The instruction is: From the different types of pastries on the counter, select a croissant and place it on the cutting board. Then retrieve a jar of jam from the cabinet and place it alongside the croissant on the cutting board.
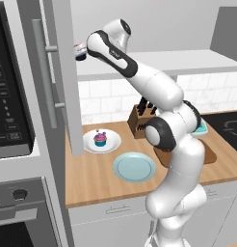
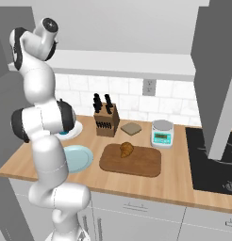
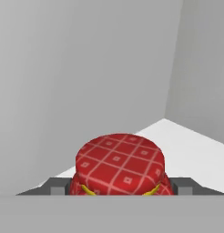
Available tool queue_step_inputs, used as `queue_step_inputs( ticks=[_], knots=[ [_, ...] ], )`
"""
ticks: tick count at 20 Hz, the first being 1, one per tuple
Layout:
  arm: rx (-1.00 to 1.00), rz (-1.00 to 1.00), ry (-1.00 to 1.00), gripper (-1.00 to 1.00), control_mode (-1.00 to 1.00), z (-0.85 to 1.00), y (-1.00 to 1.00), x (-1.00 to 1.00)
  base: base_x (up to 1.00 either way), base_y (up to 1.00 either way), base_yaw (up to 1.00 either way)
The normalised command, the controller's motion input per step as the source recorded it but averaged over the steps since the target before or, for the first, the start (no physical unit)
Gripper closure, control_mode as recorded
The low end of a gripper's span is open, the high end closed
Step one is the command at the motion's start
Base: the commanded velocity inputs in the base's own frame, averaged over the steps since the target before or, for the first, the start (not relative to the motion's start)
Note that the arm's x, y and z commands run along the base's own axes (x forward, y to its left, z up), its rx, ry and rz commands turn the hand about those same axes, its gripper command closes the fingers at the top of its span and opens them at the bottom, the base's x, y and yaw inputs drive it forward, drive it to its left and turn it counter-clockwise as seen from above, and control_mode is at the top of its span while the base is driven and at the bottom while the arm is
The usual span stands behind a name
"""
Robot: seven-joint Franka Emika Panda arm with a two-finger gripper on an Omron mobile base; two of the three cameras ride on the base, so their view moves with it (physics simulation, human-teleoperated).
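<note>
Inside the cabinet, the jar of jam with a red checked lid stands on the white shelf. My gripper is shut on it, one dark finger pressed to each side. From the left base, the gripper is reaching past the open cabinet door. The golden-brown croissant lies on the dark cutting board. The cupcake sits on a white plate on the wooden counter.
A light blue plate lies near the counter's front edge. A knife block, a kitchen scale and a small square pad stand behind the board. The stove is at the right and a microwave at the left.
</note>
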Motion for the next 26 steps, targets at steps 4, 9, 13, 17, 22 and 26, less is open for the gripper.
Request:
queue_step_inputs(
  ticks=[4,9,13,17,22,26],
  knots=[
    [0.00,-0.02,0.16,1.00,-1.00,0.00,0.07,-0.17,0.00,0.00,0.00],
    [0.00,-0.05,0.11,1.00,-1.00,0.11,0.00,-0.36,0.00,0.00,0.00],
    [0.03,-0.09,0.05,1.00,-1.00,0.30,0.00,-0.38,0.00,0.00,0.00],
    [0.04,-0.02,0.01,1.00,-1.00,0.33,-0.16,-0.31,0.00,0.00,0.00],
    [0.04,0.00,0.00,1.00,-1.00,0.08,-0.36,-0.44,0.00,0.00,0.00],
    [0.00,0.00,0.00,1.00,-1.00,-0.31,-0.39,-0.63,0.00,0.00,0.00]
  ],
)
